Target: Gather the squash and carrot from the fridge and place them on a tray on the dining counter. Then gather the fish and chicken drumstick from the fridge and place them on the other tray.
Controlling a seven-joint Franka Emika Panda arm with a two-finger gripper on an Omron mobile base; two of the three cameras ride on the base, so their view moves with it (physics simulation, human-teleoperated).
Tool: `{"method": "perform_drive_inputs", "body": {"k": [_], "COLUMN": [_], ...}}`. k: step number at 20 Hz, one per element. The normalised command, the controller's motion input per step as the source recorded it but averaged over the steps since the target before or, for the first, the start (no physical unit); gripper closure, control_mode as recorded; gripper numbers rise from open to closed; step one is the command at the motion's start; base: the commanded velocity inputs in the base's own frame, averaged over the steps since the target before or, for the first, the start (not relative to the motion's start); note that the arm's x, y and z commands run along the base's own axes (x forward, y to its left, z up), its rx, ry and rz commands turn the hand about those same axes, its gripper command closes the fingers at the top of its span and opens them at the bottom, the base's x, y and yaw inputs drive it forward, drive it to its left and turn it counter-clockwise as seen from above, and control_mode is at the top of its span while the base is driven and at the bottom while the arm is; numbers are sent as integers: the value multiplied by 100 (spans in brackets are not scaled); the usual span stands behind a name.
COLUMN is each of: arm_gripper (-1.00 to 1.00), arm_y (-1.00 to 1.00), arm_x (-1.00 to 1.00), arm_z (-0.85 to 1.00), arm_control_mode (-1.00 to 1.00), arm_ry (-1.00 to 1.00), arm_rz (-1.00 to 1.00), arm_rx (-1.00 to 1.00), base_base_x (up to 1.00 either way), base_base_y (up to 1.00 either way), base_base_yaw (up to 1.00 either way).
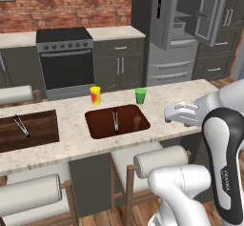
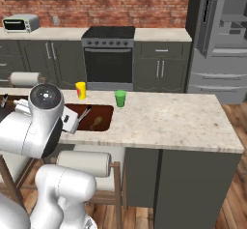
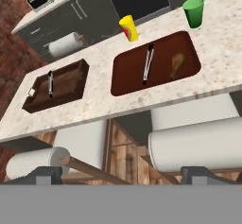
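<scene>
Jaws spread wide, gripping nothing, poised short of the bench [image 3: 99, 88]. Chicken drumstick [image 3: 176, 64] inside near tray [image 3: 124, 74], at 1 o'clock from the jaws in the hand view, long axis roughly 12-to-6; tongs [image 3: 148, 63] alongside. Second tray [image 3: 75, 72] at 11 o'clock.

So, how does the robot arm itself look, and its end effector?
The arm has glossy white rounded shells with dark bands at the joints, one carrying small lettering down its side. In the right base view a round grey cap closes a joint. The end effector ends in two small dark grey square fingertips.
</scene>
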Motion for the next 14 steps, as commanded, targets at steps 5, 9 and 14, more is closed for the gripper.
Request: {"method": "perform_drive_inputs", "body": {"k": [5, 9, 14], "arm_gripper": [-100, -100, -100], "arm_y": [0, 0, 0], "arm_x": [0, 0, 0], "arm_z": [0, 0, 0], "arm_control_mode": [-100, 100, 100], "arm_ry": [0, 0, 0], "arm_rz": [0, 0, 0], "arm_rx": [0, 0, 0], "base_base_x": [0, 0, 0], "base_base_y": [0, 0, 0], "base_base_yaw": [0, 0, 0]}}
